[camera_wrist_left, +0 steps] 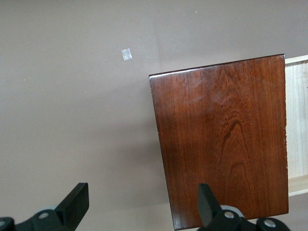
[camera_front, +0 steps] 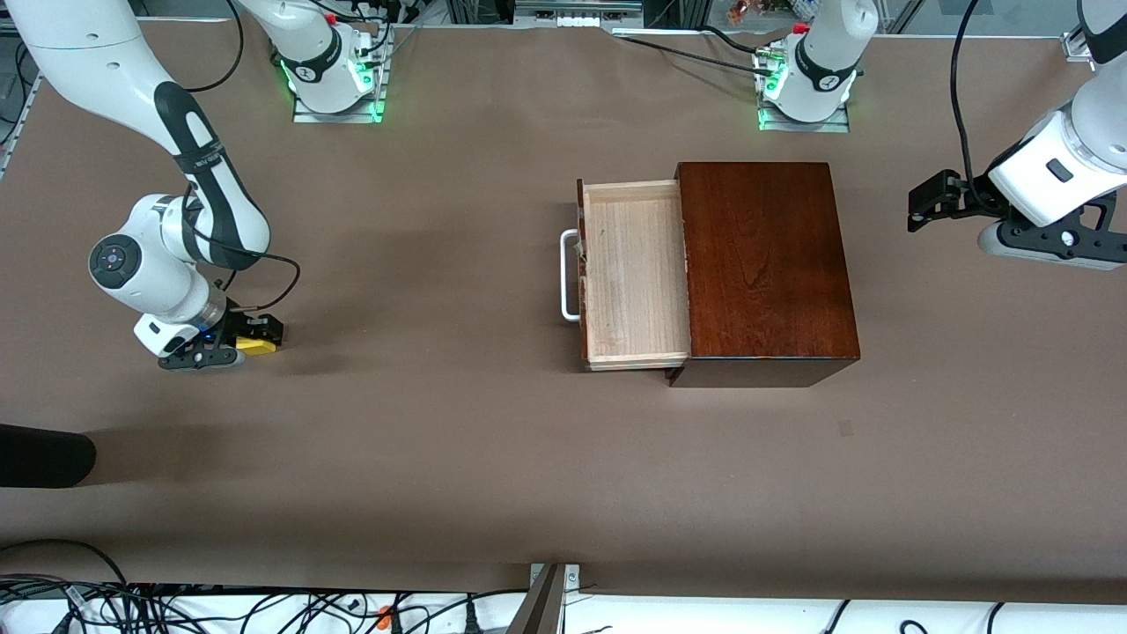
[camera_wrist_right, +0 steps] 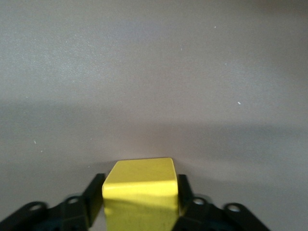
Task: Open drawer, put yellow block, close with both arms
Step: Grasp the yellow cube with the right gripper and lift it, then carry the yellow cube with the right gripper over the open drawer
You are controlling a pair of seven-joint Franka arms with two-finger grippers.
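- The right gripper, near the table edge at the right arm's end, has its fingers closed against the yellow block, low at the tabletop.
- The left gripper waits spread wide, empty, beside the wooden box.
- The drawer stands open mid-table.
- Risk: a shallow grip could let the block slip during the long carry.

The wooden box hides the drawer's inner end; the right wrist view's edge crops the yellow block.
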